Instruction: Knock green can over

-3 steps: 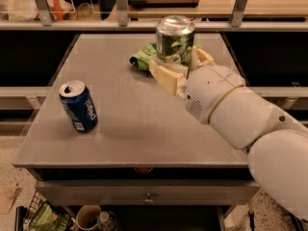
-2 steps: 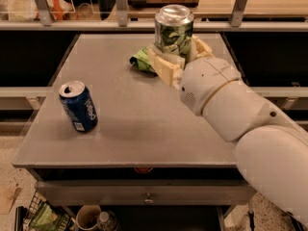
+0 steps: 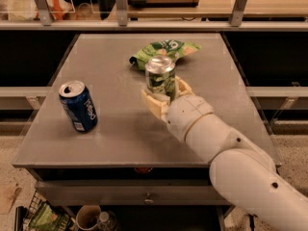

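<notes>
A: What is hidden?

B: The foot of the green can (image 3: 160, 77). It is held upright above the middle of the table (image 3: 120, 138), slightly toward the far edge, and the gripper (image 3: 165, 89) has come in from the near right corner. The two fingers (image 3: 153, 102) hold it, one on each side of the can's lower part, and they cover its base. The pads touch the metal.

A: And the arm?

B: The arm (image 3: 231, 153) is thick and pale, and it runs out of the picture at the lower right. It covers the table's near right corner and part of the near edge.

A: Anything behind the can?

B: A green snack bag (image 3: 166, 49) lies flat just beyond it, toward the far edge. The can's silver top hides the bag's near part.

A: Where is there room?

B: There is bare tabletop to the can's left, as far as the dark blue can (image 3: 78, 106), which stands upright near the left edge, well apart. The strip between the green can and the right edge is bare too, as are the far left corner and the middle of the near edge.
</notes>
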`<state>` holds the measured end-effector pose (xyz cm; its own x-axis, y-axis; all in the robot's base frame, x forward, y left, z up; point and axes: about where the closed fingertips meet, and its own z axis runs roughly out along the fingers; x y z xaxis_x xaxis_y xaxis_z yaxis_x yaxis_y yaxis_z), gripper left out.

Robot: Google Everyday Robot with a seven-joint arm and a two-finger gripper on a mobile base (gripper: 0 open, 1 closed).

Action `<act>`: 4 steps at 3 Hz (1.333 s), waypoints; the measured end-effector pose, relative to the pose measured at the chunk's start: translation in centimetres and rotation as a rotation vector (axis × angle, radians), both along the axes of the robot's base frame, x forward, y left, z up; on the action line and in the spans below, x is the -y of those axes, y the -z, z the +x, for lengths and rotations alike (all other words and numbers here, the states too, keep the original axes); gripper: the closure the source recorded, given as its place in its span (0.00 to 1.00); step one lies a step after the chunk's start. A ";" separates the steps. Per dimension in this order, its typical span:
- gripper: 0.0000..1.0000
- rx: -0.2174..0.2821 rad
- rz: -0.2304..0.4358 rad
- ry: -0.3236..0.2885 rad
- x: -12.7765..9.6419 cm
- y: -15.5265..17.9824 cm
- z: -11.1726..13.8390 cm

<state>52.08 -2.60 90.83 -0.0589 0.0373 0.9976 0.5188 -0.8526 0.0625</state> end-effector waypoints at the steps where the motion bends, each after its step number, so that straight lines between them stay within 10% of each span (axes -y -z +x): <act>1: 1.00 -0.060 0.021 -0.002 -0.7 4.5 0.0; 2: 1.00 -0.085 0.048 0.010 -0.7 6.4 0.1; 4: 0.59 -0.085 0.048 0.009 -0.7 5.7 0.1</act>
